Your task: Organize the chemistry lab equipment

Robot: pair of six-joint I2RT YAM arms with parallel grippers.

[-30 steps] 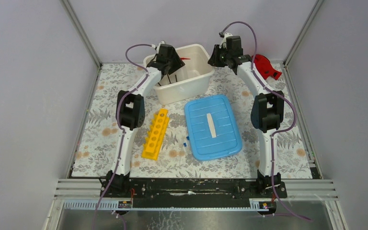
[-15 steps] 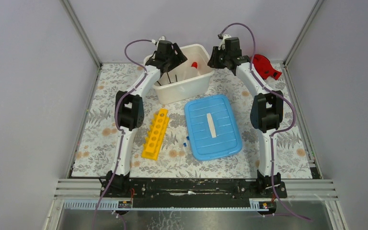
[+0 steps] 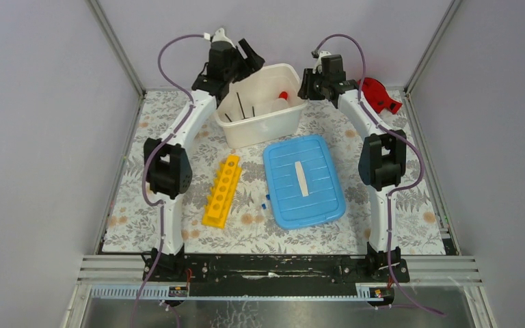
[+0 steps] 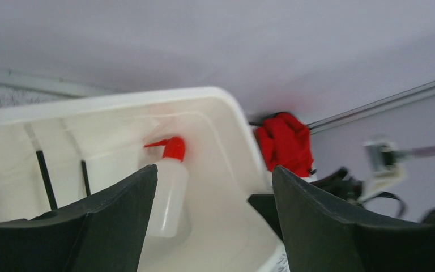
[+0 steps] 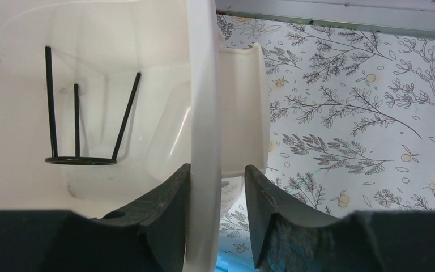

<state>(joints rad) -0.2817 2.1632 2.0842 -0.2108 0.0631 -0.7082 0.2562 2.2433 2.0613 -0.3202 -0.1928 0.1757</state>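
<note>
The black wire ring stand (image 3: 241, 111) stands inside the white tub (image 3: 271, 125), legs up in the right wrist view (image 5: 79, 160). My left gripper (image 3: 245, 58) is open and empty, raised above the tub's back left corner; its view (image 4: 214, 168) looks down into the tub. My right gripper (image 3: 305, 87) straddles the tub's right rim (image 5: 205, 113). Its inner finger touches the wall and the outer finger stands apart. The yellow test-tube rack (image 3: 222, 190) lies on the mat. A tiny blue-capped tube (image 3: 265, 202) lies beside the blue lid (image 3: 303, 180).
A white wash bottle with a red cap (image 3: 281, 96) stands in the tub, and it also shows in the left wrist view (image 4: 167, 187). The red cloth (image 3: 377, 94) lies at the back right corner. Grey walls close in the floral mat (image 3: 410, 205) on three sides.
My left gripper has risen out of the tub, leaving the ring stand inside and uncovering the wash bottle. The right arm has stayed at the rim.
</note>
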